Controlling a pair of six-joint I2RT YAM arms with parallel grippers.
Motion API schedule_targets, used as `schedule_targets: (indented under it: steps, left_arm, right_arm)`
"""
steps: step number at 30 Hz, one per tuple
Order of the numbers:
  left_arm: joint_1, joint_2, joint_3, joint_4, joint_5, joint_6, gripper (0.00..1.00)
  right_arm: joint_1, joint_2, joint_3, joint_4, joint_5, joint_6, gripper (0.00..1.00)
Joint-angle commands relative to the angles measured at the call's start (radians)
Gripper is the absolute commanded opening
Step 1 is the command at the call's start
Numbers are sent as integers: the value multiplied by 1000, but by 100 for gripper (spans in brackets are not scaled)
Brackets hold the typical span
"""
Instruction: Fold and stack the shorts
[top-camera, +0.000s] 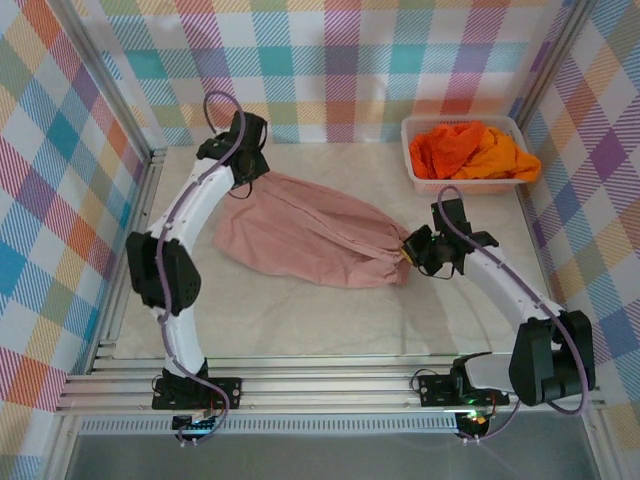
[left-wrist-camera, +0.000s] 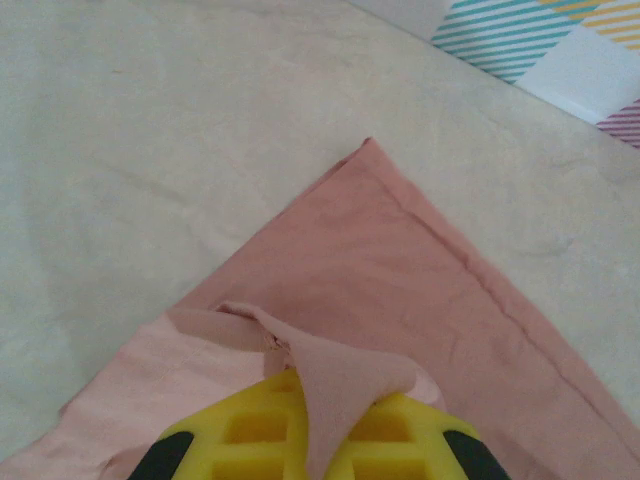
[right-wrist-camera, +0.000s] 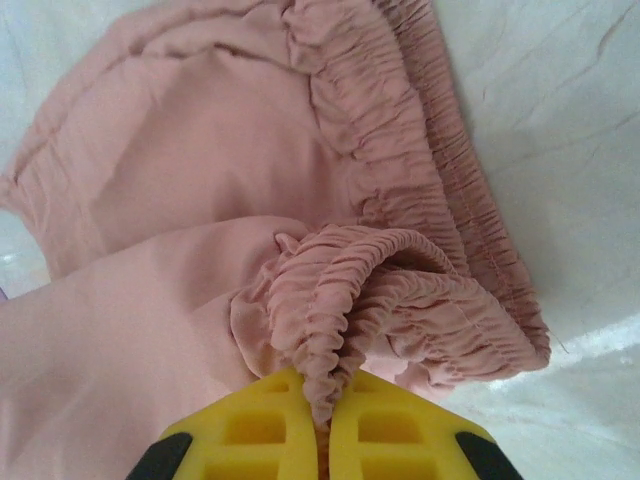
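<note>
I find the pink shorts (top-camera: 310, 235) spread on the tabletop (top-camera: 300, 320), stretched diagonally between the two claws. The left claw (top-camera: 243, 168) sits at the far-left end of the garment, shut tight on a pinch of cloth near a leg corner; in the left wrist view a fold of fabric rises between the yellow fingers (left-wrist-camera: 250, 430). The right claw (top-camera: 412, 250) sits at the near-right end, closed on the gathered waistband, which bunches up between its fingers in the right wrist view. The orange shorts (top-camera: 450, 145) and yellow-orange shorts (top-camera: 505, 160) lie crumpled together in the white basket (top-camera: 462, 184) at the far-right corner, well apart from both claws.
</note>
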Motion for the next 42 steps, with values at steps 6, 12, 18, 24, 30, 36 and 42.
schedule_targets:
  steps: [6, 12, 18, 24, 30, 36, 42]
  left_arm:
    - [35, 285, 319, -12, 138, -19, 26]
    - [84, 309, 449, 0, 267, -43, 53]
    - [85, 81, 180, 99, 366, -28, 86]
    - [85, -113, -250, 339, 523, -57, 100]
    - [85, -68, -446, 527, 631, -81, 100]
    - [86, -9, -529, 619, 590, -52, 100]
    - [92, -48, -672, 669, 516, -31, 100]
  right_arm:
    - [-104, 181, 69, 92, -41, 138, 31]
    - [-195, 172, 140, 138, -122, 175, 75]
    - [-193, 111, 205, 114, -142, 42, 97]
    - [-119, 147, 242, 115, -284, -129, 100]
    - [-88, 305, 324, 122, -386, -204, 100]
    - [-94, 491, 464, 59, -364, -289, 99]
    - [-124, 649, 562, 5, -352, -337, 99]
